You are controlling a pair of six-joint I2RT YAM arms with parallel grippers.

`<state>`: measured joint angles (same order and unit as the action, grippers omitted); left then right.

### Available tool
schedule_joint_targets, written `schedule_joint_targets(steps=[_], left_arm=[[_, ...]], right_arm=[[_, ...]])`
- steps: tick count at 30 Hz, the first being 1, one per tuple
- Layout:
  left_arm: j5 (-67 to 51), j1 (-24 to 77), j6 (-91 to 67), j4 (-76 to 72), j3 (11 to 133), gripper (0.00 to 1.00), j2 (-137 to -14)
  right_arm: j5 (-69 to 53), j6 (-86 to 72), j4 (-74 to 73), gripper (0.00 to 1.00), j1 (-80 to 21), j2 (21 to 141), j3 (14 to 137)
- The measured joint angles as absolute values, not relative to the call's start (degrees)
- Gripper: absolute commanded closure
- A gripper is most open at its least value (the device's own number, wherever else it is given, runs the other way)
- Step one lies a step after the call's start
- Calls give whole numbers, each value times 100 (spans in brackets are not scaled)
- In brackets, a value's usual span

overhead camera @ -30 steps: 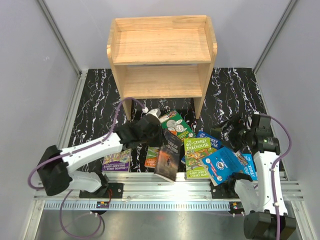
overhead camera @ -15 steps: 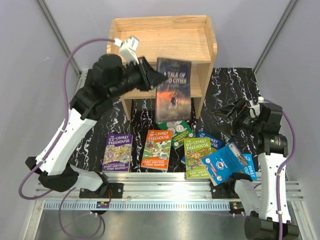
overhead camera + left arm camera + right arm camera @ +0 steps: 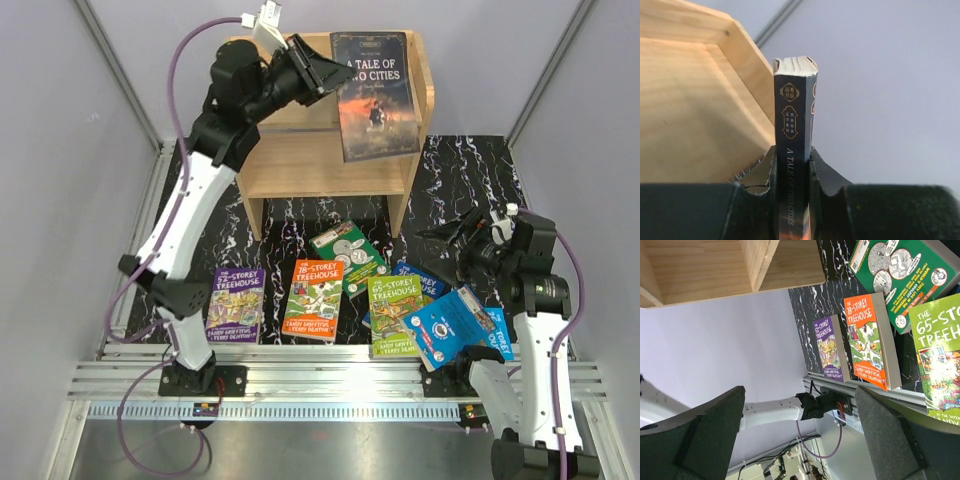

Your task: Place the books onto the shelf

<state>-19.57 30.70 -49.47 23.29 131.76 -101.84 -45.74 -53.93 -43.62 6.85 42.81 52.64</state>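
Note:
My left gripper [image 3: 325, 72] is shut on the spine edge of the dark "A Tale of Two Cities" book [image 3: 375, 95]. It holds the book upright, high in front of the right part of the wooden shelf [image 3: 300, 150]. In the left wrist view both jaws press the book's [image 3: 794, 110] spine, with the shelf's top tier [image 3: 690, 100] to the left. On the mat lie the purple [image 3: 236, 305], orange [image 3: 314, 297], green coin [image 3: 350, 255], green 65-Storey [image 3: 395, 315] and bright blue [image 3: 450, 330] books. My right gripper [image 3: 455, 240] hangs open above the right-hand books, with nothing between its fingers [image 3: 705, 435].
A black marbled mat [image 3: 190, 200] covers the table between grey walls. A metal rail [image 3: 320, 375] with both arm bases runs along the near edge. Another blue book [image 3: 420, 272] lies partly under the 65-Storey one. The right wrist view shows the left arm's base [image 3: 825, 405].
The left arm has lifted the dark book from the table up to the height of the shelf's top tier. The right gripper shifted slightly and stayed open.

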Motion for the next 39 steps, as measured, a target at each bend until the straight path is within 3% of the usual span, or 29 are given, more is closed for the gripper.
schedule_joint_targets(steps=[6, 8, 13, 16, 39], left_arm=[[-1981, 2652, -5953, 1898, 13596, 100, -11292], [-2025, 2600, -6320, 1778, 13627, 93, -11472], [-2069, 2591, -6578, 1575, 13705, 51, -11601], [-2097, 2593, -6687, 1518, 13723, 2, -11620], [-930, 1931, -5852, 2969, 13719, 1, -10586]], right_arm=[[-4567, -5367, -4436, 0, 668, 4202, 5181], [-4560, -5343, -4456, 0, 648, 4189, 5181], [-4552, -5284, -4488, 0, 602, 4185, 5181], [-4552, -5273, -4486, 0, 565, 4185, 5168], [-4427, -5284, -4187, 0, 298, 4442, 5074]])
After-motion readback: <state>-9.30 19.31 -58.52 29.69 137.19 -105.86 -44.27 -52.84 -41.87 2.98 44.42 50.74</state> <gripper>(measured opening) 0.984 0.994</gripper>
